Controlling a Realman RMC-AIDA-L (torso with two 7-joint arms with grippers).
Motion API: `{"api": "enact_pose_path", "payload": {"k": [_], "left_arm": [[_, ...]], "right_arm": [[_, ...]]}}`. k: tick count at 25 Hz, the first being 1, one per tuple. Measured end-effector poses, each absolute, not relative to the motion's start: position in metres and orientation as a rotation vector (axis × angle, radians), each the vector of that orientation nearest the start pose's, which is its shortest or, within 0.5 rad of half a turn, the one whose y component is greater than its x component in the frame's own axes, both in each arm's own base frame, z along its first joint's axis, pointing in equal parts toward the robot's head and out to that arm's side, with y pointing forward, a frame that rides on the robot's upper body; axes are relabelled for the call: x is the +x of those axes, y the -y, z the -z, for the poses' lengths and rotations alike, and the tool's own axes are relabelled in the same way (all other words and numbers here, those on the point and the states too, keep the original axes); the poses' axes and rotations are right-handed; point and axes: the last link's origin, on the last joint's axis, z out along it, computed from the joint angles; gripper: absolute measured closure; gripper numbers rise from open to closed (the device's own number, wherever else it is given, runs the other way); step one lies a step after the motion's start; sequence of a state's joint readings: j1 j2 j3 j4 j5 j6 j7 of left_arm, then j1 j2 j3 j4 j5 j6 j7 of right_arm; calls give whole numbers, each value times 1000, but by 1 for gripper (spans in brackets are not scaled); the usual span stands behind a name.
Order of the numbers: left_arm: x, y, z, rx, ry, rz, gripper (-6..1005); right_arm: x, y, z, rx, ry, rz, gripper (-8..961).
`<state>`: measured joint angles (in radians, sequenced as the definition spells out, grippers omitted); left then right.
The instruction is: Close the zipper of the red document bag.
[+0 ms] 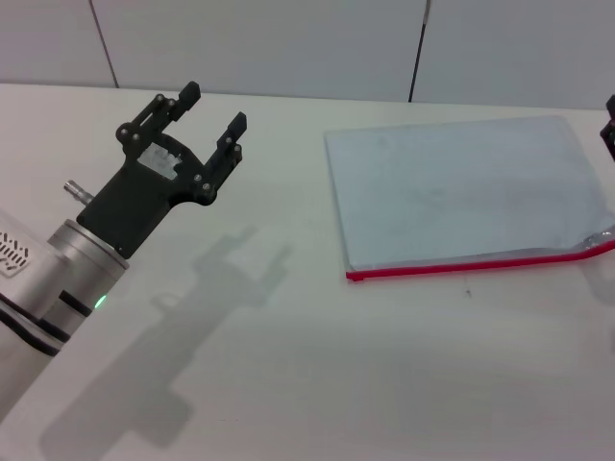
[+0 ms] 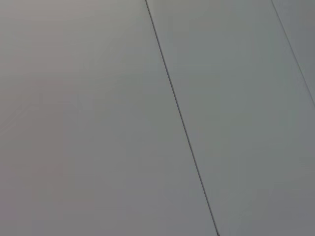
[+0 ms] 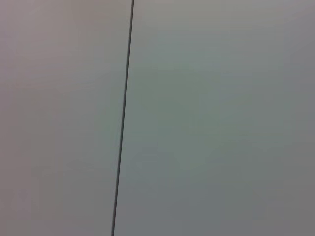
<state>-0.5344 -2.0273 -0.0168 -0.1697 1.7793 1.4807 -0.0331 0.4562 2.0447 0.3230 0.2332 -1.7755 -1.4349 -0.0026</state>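
**Operator:** Checking the zipper state: where do we stand?

**Technician:** We see the red document bag (image 1: 461, 192) lying flat on the table (image 1: 288, 365), on the robot's right side, its pale face up and its red zipper edge (image 1: 461, 264) toward us. Along most of that edge the red strip runs straight and flat. At the right-hand end (image 1: 598, 240) the edge lifts and curls, with a pale strip showing. We cannot tell whether that is an open stretch of zipper or only the pull tab and a bent corner.

**Operator:** And the grippers?

**Technician:** The left gripper (image 1: 209, 108) hangs above the table on the left, well apart from the bag, its jaws spread apart and holding nothing. Of the right gripper (image 1: 609, 123) we see only a dark sliver at the frame's right edge, near the bag's far corner; we cannot tell its jaw state. Both wrist views show only wall panels.

**Operator:** Progress verdict?

**Technician:** We judge the zipper mostly closed or nearly so; the right end remains unconfirmed.
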Motion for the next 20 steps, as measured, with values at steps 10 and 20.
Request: {"api": "enact_pose_path", "payload": {"k": [10, 20], "left_arm": [[-267, -322, 25, -1863, 76, 877, 403], [-266, -323, 26, -1863, 76, 881, 403]], "right_arm": [[294, -321, 5, -1565, -291, -828, 180], [293, -321, 4, -1567, -290, -834, 180]]}}
